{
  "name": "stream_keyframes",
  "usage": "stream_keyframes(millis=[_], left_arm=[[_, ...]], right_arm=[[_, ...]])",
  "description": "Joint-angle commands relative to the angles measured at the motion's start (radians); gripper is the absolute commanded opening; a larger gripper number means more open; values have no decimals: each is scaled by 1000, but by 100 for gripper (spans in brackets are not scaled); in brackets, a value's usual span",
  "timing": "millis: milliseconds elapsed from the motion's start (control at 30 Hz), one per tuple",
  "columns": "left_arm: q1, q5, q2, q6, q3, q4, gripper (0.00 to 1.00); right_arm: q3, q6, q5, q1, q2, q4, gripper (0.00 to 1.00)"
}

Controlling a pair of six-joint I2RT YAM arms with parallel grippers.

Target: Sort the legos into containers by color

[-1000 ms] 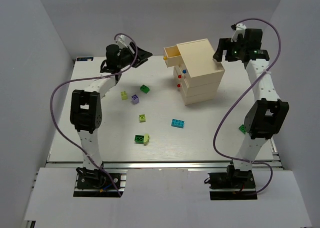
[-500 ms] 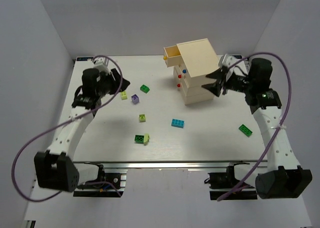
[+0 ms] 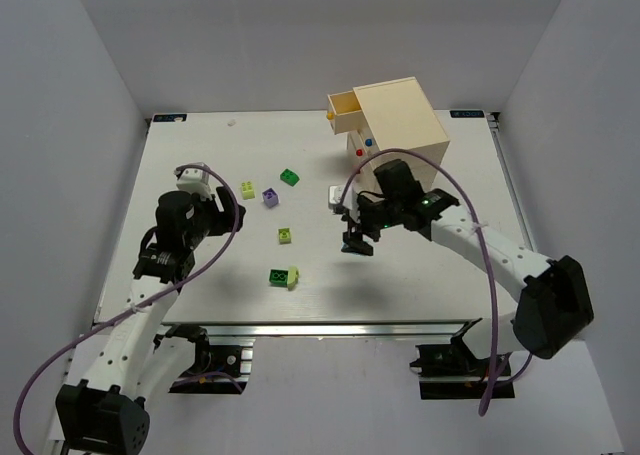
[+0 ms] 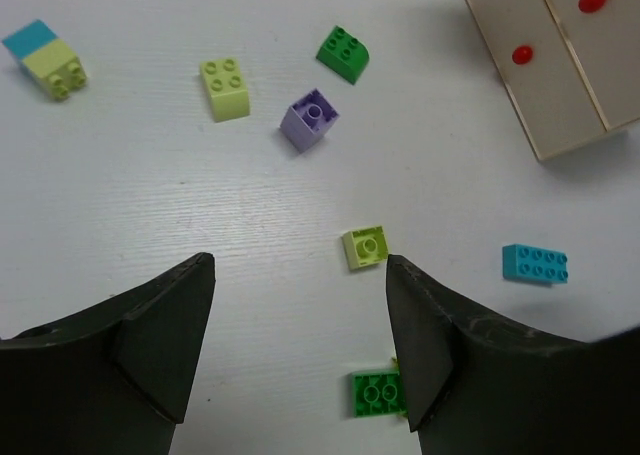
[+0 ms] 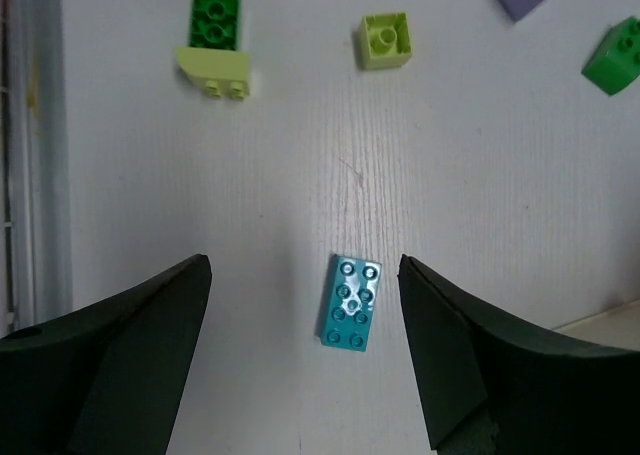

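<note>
Because the legos are small bricks of hard plastic, treat each one as light and rigid. It should not deform under grip, but its smooth side walls may slip, and it may skate away if one finger arrives first. Take hold across two opposite flat walls, low on the body, never on the studs.

Closest to the near edge of the surface [image 3: 200,155], a green brick [image 3: 278,275] lies touching a pale wedge brick [image 3: 293,276]. Expect the pair to shift together if you nudge either.

Just beyond, the right end effector [image 5: 302,265] hangs above the teal brick [image 5: 352,301] with its fingers spread apart and nothing held. The brick lies between them, nearer one finger than the other, and its long walls roughly face the fingers. Centre on it before closing.

Toward the left edge, the left end effector [image 4: 298,265] is likewise spread and empty. A small yellow-green brick [image 4: 365,247] lies near one fingertip.

Further in, the purple brick [image 4: 309,120], the square yellow-green brick [image 4: 224,87] and the sloped green brick [image 4: 343,53] lie near one another but apart.

Toward the far edge, right of centre, stands the chest [image 3: 400,125]. Its top drawer [image 3: 343,103] is pulled out to the left.

The surface is white, flat and faintly grained, and probably offers little friction. Plain pale walls [image 3: 80,95] close off the left, far and right sides, so wide swings have limited room.
</note>
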Motion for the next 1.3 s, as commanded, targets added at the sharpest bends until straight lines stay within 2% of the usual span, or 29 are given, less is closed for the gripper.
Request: stream_keyframes(millis=[0, 100, 467, 800, 1000, 1267], left_arm=[[4, -87, -45, 24, 2, 30, 79], [4, -93, -61, 24, 3, 16, 79], [4, -123, -104, 25, -2, 10, 79], [4, -117, -107, 25, -3, 13, 79], [4, -116, -104, 25, -2, 10, 79], [4, -128, -104, 25, -2, 5, 79]], right_arm=[[47, 65, 286, 56, 69, 67, 81], [82, 110, 398, 87, 164, 79, 80], [225, 159, 560, 113, 419, -31, 81], [239, 124, 542, 110, 490, -138, 80], [222, 114, 548, 105, 511, -135, 79], [230, 94, 523, 97, 556, -166, 66]])
